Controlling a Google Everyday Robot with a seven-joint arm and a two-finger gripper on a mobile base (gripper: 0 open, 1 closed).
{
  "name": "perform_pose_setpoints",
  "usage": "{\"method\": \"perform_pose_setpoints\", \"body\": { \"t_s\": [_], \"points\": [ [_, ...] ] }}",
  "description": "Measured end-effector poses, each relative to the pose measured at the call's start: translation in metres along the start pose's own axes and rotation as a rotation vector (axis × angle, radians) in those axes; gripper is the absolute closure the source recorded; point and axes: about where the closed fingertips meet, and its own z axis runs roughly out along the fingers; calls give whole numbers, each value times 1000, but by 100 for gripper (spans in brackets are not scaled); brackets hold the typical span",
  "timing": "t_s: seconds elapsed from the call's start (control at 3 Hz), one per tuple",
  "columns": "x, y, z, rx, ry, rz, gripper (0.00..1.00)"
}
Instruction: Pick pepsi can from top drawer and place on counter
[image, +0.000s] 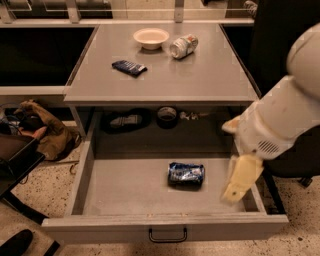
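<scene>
The cream hand (239, 183), its gripper fully open, hangs at lower right near the dented dark blue pepsi can (186, 174) lying sideways in the grey metal top drawer (125, 190), and should close across its sides from above.

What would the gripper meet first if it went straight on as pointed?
The gripper, over the right of the top drawer, would probably meet its floor beside the pepsi can; depth unclear.

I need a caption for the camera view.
The gripper hangs above the open top drawer, right of the pepsi can lying inside.
</scene>
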Motion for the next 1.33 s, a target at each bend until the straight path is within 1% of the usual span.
{"method": "perform_pose_setpoints", "body": {
  "t_s": [0.33,0.67,1.0,1.33],
  "points": [
    [6,13,19,-31,11,9,0],
    [6,13,19,-31,11,9,0],
    [5,10,46,-52,34,-27,0],
    [2,3,90,-61,64,-86,0]
  ]
}}
